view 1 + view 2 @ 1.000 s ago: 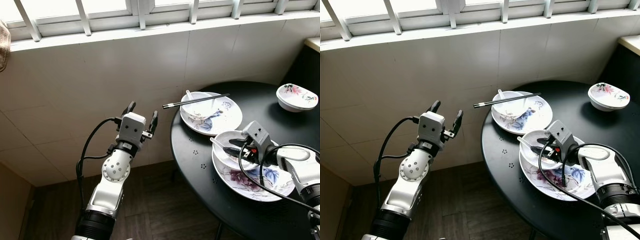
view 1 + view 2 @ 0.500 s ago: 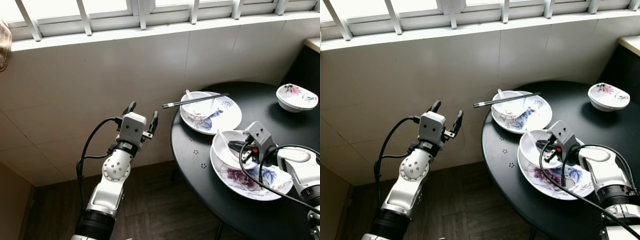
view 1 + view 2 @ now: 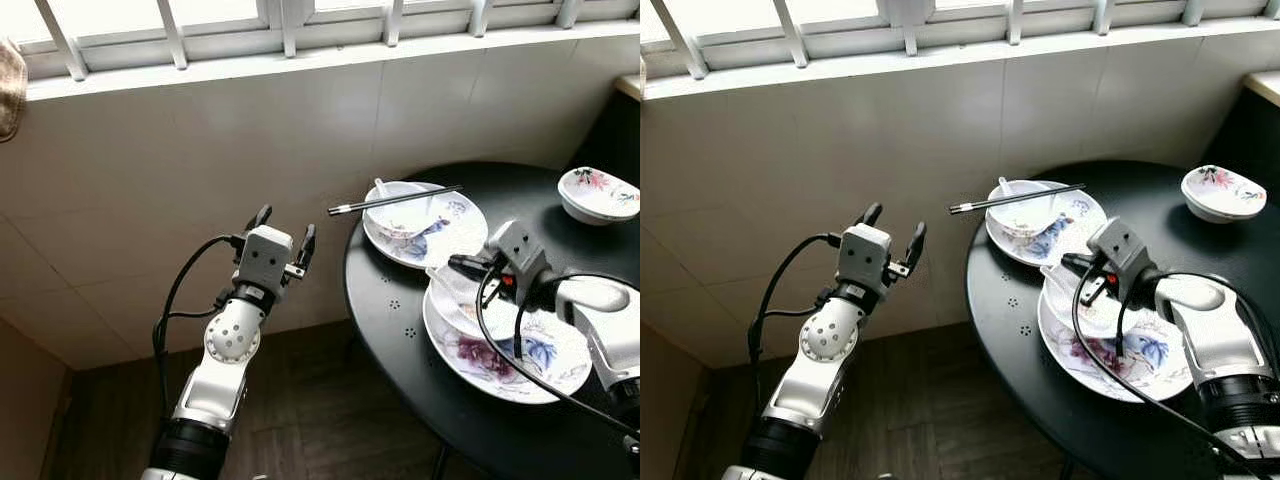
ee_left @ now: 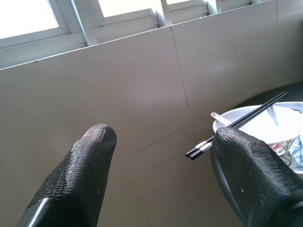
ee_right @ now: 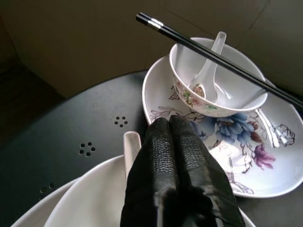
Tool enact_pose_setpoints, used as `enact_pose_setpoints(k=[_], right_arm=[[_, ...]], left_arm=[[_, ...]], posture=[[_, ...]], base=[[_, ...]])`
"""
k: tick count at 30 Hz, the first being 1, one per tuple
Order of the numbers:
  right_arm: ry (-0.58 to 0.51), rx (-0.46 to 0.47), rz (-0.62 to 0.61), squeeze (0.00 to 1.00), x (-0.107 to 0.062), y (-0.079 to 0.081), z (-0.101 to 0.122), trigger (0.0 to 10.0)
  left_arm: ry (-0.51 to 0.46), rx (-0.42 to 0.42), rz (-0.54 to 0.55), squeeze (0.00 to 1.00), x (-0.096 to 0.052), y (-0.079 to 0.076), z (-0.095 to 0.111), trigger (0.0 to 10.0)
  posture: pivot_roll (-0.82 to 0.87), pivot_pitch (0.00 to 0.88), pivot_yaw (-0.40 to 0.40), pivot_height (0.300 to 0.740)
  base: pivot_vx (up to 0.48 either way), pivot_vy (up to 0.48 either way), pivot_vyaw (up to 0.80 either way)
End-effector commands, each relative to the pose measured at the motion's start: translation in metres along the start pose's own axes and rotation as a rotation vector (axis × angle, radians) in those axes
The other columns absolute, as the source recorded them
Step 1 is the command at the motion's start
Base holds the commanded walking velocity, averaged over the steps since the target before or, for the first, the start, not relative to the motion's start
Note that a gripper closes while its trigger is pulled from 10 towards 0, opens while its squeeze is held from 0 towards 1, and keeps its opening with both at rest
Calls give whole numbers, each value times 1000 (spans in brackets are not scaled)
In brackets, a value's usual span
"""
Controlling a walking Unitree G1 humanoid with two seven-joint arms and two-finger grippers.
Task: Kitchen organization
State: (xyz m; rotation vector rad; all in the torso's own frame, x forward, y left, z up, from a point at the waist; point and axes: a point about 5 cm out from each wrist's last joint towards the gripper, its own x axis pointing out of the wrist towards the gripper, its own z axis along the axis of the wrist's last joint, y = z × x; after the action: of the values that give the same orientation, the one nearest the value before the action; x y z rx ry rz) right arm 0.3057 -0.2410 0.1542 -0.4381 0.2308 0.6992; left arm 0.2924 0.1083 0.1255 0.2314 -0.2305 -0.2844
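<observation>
Right wrist view is showing the near bowl (image 5: 90,198) just under my right gripper (image 5: 173,130), whose two black fingers are pressed together with nothing between them. A white spoon handle (image 5: 131,149) is sticking up from this bowl, right beside the fingers. From the head views, this bowl is sitting on the near flowered plate (image 3: 500,365) on the round black table (image 3: 400,330).

Farther off, toward the tiled wall, a second bowl (image 3: 400,212) with its own spoon (image 3: 381,190) is resting on the far plate (image 3: 450,235), and black chopsticks (image 3: 395,200) are lying across its rim, their tips jutting past the table edge. A third small bowl (image 3: 598,194) is standing well apart at the far right.

My left gripper (image 3: 280,228) is hanging off to the left of the table, fingers spread and holding nothing.

I am judging the tidying as barely begun: all dishes are still spread on the table, nothing gathered or carried.
</observation>
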Motion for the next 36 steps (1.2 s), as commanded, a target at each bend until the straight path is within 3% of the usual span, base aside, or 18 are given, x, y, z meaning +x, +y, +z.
enact_pose_setpoints(k=[1, 5, 6, 7, 8, 9, 20, 29, 36], right_arm=[[-2, -1, -14, 0, -6, -2, 3, 0], [14, 4, -18, 0, -7, 2, 0, 0], [23, -14, -14, 0, -5, 5, -3, 3882], [26, 20, -8, 165, -5, 6, -4, 10000], [29, 47, -4, 165, -5, 7, -5, 10000], [36, 60, 61, 1000, -8, 12, -4, 10000], [123, -2, 175, 1000, -27, 7, -11, 10000], [119, 32, 302, 1000, -30, 13, -12, 10000], [178, 35, 383, 1000, -31, 18, -26, 10000]], left_arm=[[4, 12, -17, 0, 1, -2, -1, 10000], [5, 12, -19, 0, 2, -2, -1, 10000], [6, 12, -20, 0, 2, -3, -2, 10000], [6, 13, -20, 0, 2, -3, -2, 10000], [7, 14, -21, 0, 2, -3, -2, 10000], [9, 17, -21, 0, 2, -3, -2, 10000], [13, 16, -19, 0, 3, -3, -3, 10000], [13, 15, -17, 0, 4, -4, -3, 10000], [18, 18, -23, 0, 4, -3, -4, 10000]], posture=[[-181, 0, 42, 740], [-182, 0, 42, 740], [-181, 0, 42, 740], [-181, 0, 43, 740], [-181, 0, 43, 740], [-181, 0, 42, 740], [-187, 0, 35, 740], [-182, 0, 31, 740], [-184, 0, 32, 740]], base=[[0, 0, 0], [0, 0, 0], [0, 0, 0], [0, 0, 0], [0, 0, 0], [0, 0, 0], [0, 0, 0], [0, 0, 0], [0, 0, 0]])
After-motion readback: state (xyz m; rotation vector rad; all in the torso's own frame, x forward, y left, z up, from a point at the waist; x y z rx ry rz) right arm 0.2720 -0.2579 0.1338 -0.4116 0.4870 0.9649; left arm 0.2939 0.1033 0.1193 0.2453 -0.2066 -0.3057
